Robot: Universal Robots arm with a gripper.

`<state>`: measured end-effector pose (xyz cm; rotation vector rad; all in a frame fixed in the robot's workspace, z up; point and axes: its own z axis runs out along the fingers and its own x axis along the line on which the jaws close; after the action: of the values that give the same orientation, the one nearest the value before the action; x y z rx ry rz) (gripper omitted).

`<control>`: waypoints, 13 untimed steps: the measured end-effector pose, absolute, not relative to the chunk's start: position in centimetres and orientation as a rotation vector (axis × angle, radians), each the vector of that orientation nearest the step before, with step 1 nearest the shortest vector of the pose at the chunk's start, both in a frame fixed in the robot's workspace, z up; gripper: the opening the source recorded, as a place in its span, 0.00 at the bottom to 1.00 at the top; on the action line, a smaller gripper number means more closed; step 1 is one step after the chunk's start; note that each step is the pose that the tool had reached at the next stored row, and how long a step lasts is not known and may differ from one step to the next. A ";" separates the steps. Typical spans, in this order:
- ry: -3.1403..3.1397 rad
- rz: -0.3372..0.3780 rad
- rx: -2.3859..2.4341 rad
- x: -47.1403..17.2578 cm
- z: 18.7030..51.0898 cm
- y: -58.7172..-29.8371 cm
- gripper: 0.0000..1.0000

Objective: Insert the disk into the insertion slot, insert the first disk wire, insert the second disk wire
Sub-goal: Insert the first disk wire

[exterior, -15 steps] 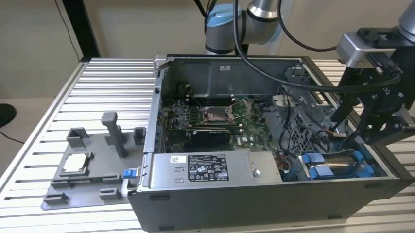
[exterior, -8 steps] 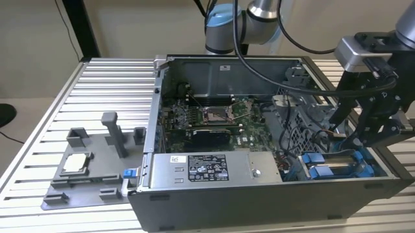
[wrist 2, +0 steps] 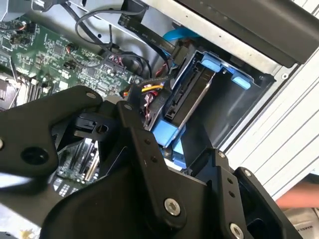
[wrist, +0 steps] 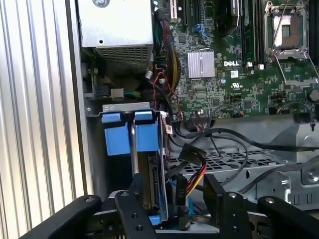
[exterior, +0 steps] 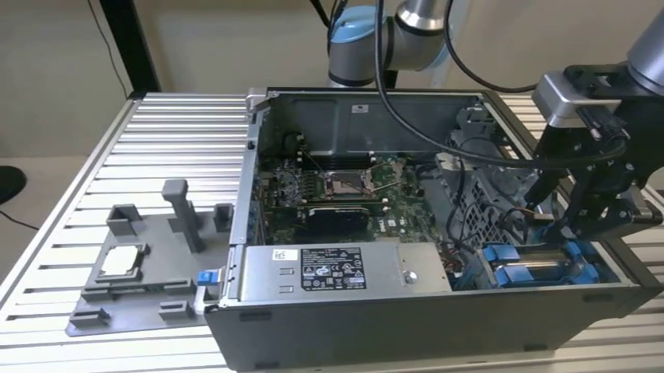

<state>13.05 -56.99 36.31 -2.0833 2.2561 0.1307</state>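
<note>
- The disk [wrist: 152,184] sits in the insertion slot [wrist: 97,149], standing on edge. Its blue carrier tabs are at both ends.
- Its long axis runs parallel to the case's outer wall [wrist: 82,124] just beside it, from the far blue tabs towards the gripper. In the second wrist view the disk [wrist 2: 194,97] shows as a thin dark edge with a silver face, inside the grey walls of the slot [wrist 2: 224,112].
- In the exterior view the disk [exterior: 515,272] lies low in the case's near corner, at the exterior view's right, beside the power-supply box [exterior: 332,268].
- The gripper [wrist: 174,186] is released. Its two black fingers [wrist: 137,186] stand apart and clamp nothing, with the disk's near end in the gap between them.
- In the exterior view the gripper [exterior: 571,221] hangs just above the slot, pointing down into the case.
- A black connector on a bundle of yellow, red and black wires [wrist: 192,172] lies just beside the disk's near end, also between the fingers. I cannot tell whether it is seated.
- On one side there is a narrow strip of bare slot between the disk and the case wall. On the other side, cables crowd the space towards the perforated cage [wrist: 239,162] and the motherboard [wrist: 239,64].
- The case [exterior: 415,326] lies open on a slatted table [exterior: 155,132], with a grey fixture tray [exterior: 145,303] close against it at the exterior view's left.
</note>
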 end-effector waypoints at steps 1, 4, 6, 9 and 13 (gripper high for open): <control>2.251 0.138 -2.080 13.1 36.3 -57.0 1.00; 2.236 0.148 -2.078 13.2 36.2 -56.9 1.00; 2.231 0.144 -2.076 13.3 36.0 -56.9 1.00; 2.221 0.124 -2.069 13.3 35.9 -56.9 1.00; 2.218 0.117 -2.066 13.3 35.8 -57.0 1.00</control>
<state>13.28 -56.95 35.78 -2.0655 2.2175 0.1169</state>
